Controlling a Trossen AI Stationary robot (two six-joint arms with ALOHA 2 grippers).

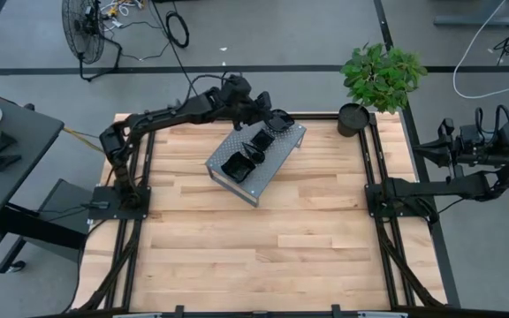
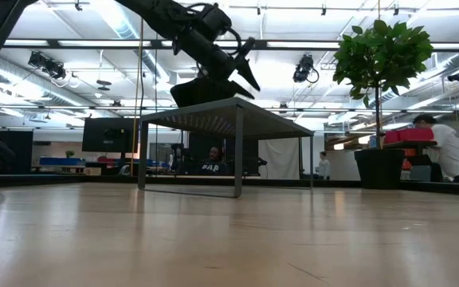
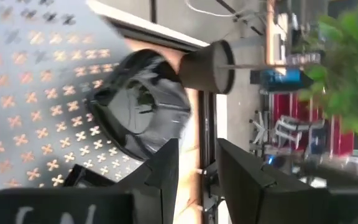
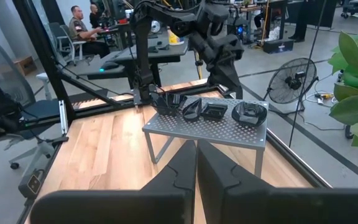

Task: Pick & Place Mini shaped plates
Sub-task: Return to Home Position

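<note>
Left tool [image 3: 197, 149] is spread partway with nothing in it. It hangs above the upper-right end of the shelf [image 1: 274, 168], in the upper middle of the high view, close to the end stack of plates [image 1: 259, 143]. The plates sit in a few little piles in a row along the shelf top, and I can't spot any out on the table [image 1: 254, 256]. Still, I'd say the placing isn't done and this is the move to another pile on the shelf. Next move, as I read it, is to move clear of that stack, along the shelf to the plates at its lower-left end in the high view, and close there. It should do that without dipping a finger into the glossy pile or swinging toward the pot [image 1: 353, 118] just right of the shelf. Right tool [image 4: 196, 165] is pinched closed on nothing, parked off the table's right edge and looking across at the shelf. As for writing, not much: there are white marks on the left tool's body at the lower left of its wrist view, but they're cut off and I can't read them. No brand shows on the plates, shelf or pot.
</note>
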